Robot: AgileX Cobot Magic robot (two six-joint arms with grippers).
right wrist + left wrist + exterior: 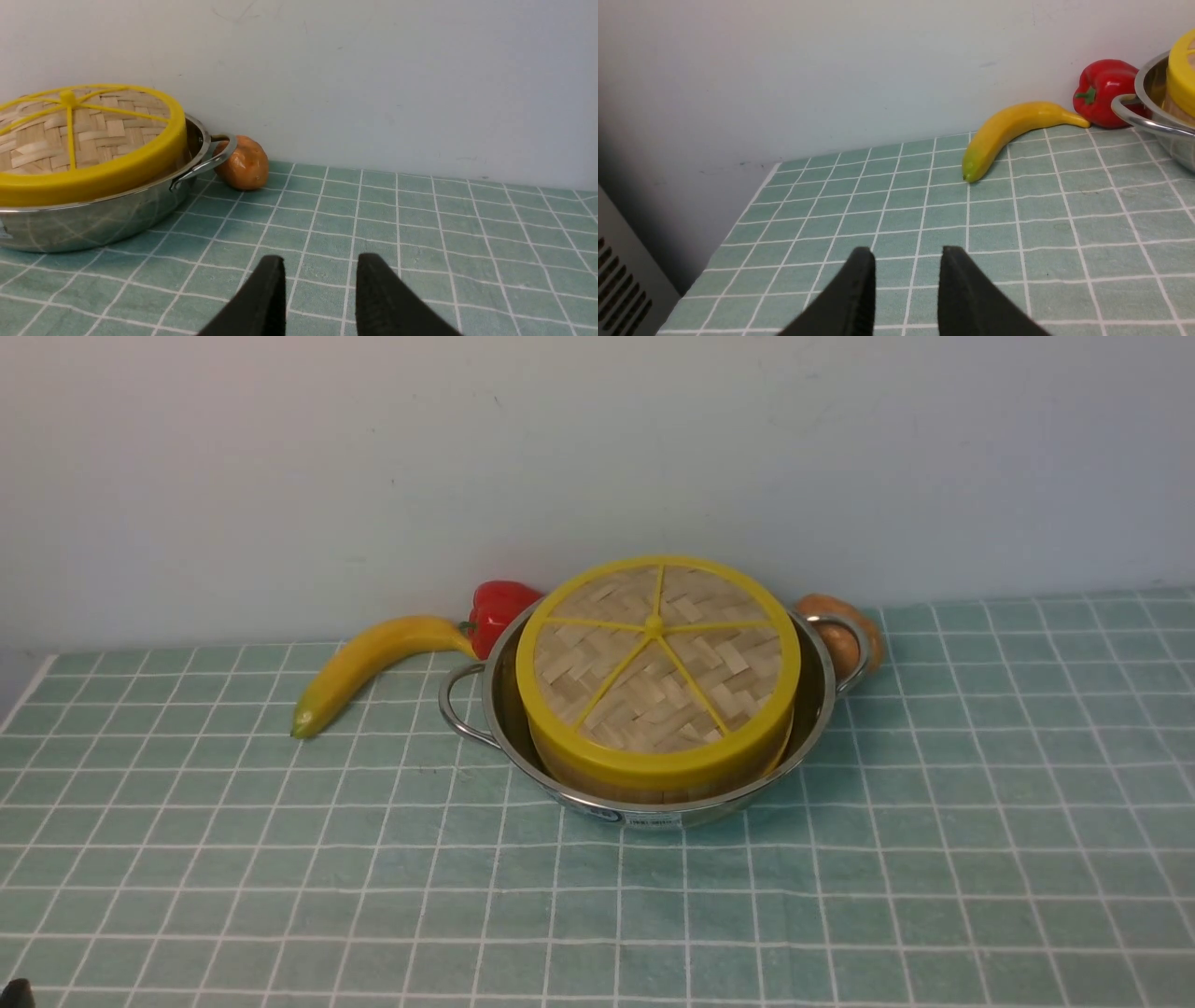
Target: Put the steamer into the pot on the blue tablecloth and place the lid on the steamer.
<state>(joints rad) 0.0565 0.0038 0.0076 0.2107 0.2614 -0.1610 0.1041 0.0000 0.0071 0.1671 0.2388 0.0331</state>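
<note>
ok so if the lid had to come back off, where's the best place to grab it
Probably by its thick yellow rim, coming down from above. The lid lies flat on the steamer and stands above the pot wall, so the rim's outer edge is exposed all round. The front edge, nearest the robot, looks freest; the pot's handles flank the left and right sides. The woven top and thin spokes offer little to pinch.

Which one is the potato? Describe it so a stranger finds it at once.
Start at the steel pot in the middle of the checked cloth. Go to its handle on the robot's right; the potato sits just behind that loop, near the wall. It is the only brown, rounded lump: the pepper is red, the banana long and yellow.
</note>
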